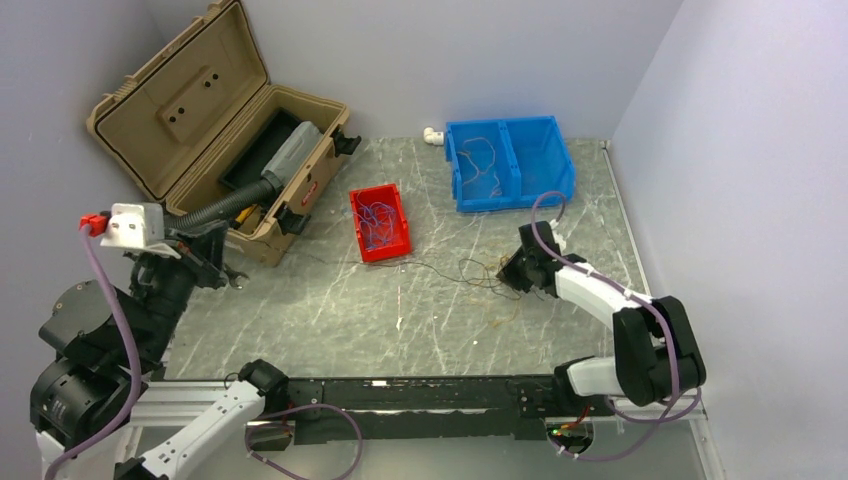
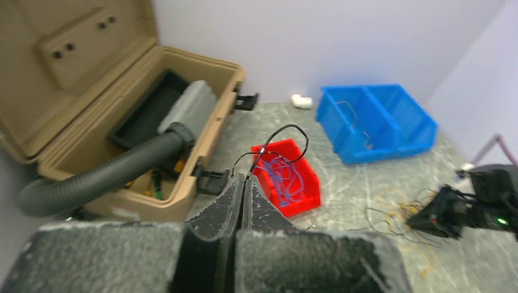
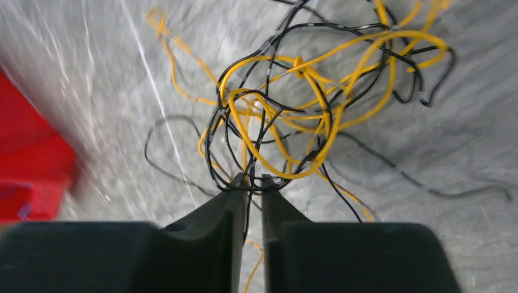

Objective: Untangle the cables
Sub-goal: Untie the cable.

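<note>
A tangle of thin yellow and black cables (image 3: 305, 104) lies on the grey table, seen from the top as a small knot (image 1: 488, 278). My right gripper (image 3: 255, 178) is down at its near edge. Its jaws are a narrow gap apart, with a black strand running between them, so it is still open. In the top view that right gripper (image 1: 510, 272) touches the knot. My left gripper (image 2: 247, 178) is raised at the left, shut on one thin black cable (image 2: 287, 128) that curls up from its tips. From above, the left gripper (image 1: 232, 275) hangs near the toolbox.
A red bin (image 1: 380, 222) holds blue wires; a blue two-part bin (image 1: 510, 162) at the back holds a few strands. An open tan toolbox (image 1: 220, 130) with a corrugated hose (image 1: 225, 207) stands back left. A white fitting (image 1: 433, 134) lies by the wall.
</note>
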Available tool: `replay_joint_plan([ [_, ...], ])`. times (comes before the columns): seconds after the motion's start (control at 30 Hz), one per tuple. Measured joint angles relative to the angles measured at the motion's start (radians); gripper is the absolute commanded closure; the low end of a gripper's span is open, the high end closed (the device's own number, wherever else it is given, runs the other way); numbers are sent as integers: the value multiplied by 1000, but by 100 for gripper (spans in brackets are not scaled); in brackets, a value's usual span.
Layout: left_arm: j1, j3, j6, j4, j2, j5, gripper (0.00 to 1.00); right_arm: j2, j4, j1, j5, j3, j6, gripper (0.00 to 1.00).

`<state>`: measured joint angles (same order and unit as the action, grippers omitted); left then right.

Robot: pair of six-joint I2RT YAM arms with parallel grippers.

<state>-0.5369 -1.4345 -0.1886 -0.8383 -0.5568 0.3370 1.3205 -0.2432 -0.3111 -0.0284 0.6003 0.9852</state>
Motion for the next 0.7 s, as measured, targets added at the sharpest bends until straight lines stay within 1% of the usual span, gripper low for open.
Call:
replay_joint_plan([
  [0.13, 0, -10, 3, -19, 0, 111, 100, 33, -11, 73, -2, 41, -30, 92],
  [0.23, 0, 16, 14, -14, -2, 99, 100, 6, -28, 83, -8, 69, -68, 93],
  [0.3, 1, 56, 20, 4, -5, 40, 100, -32, -38, 83, -8, 77, -90, 96],
  [0.4, 2, 143, 18, 55, -33, -136, 100, -112, -68, 82, -11, 89, -122, 96],
  [0.53, 2, 249, 6, 131, -130, -355, 100, -200, -98, 81, -15, 105, -157, 98],
  [0.63, 2, 327, -9, 177, -199, -486, 100, -245, -125, 80, -16, 120, -179, 98],
  [0.7, 0, 364, -16, 193, -221, -543, 100, -264, -135, 79, -16, 128, -191, 98],
])
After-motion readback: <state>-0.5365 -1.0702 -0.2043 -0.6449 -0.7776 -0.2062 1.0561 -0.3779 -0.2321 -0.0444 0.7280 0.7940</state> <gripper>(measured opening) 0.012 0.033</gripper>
